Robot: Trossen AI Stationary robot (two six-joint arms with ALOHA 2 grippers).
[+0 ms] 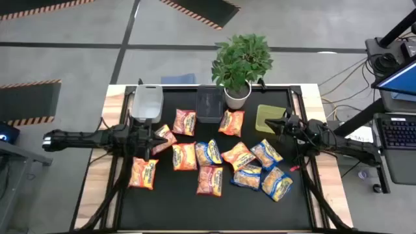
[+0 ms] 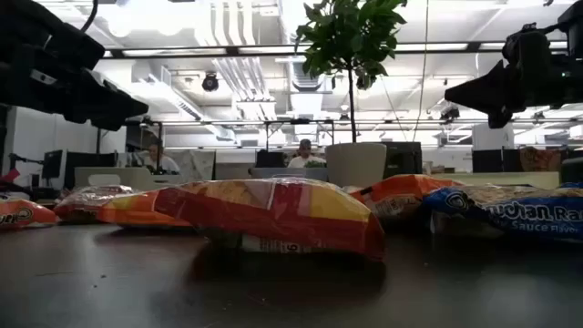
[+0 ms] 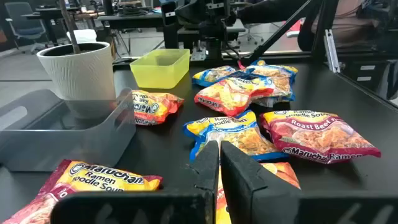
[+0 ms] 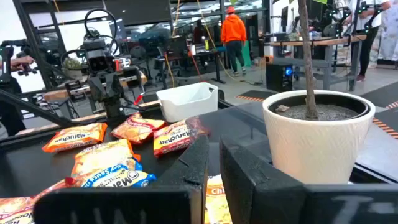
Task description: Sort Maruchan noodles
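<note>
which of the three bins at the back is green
The green bin is the one on the right side of the table, beside the right gripper. The grey bin sits far left, the dark bin next to the plant pot.

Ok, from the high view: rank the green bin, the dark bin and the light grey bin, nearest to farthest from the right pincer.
1. Green bin: right beside the right pincer, at the table's right rear.
2. Dark bin: mid-rear, on the far side of the plant pot.
3. Light grey bin: left rear, by the left arm.
</note>
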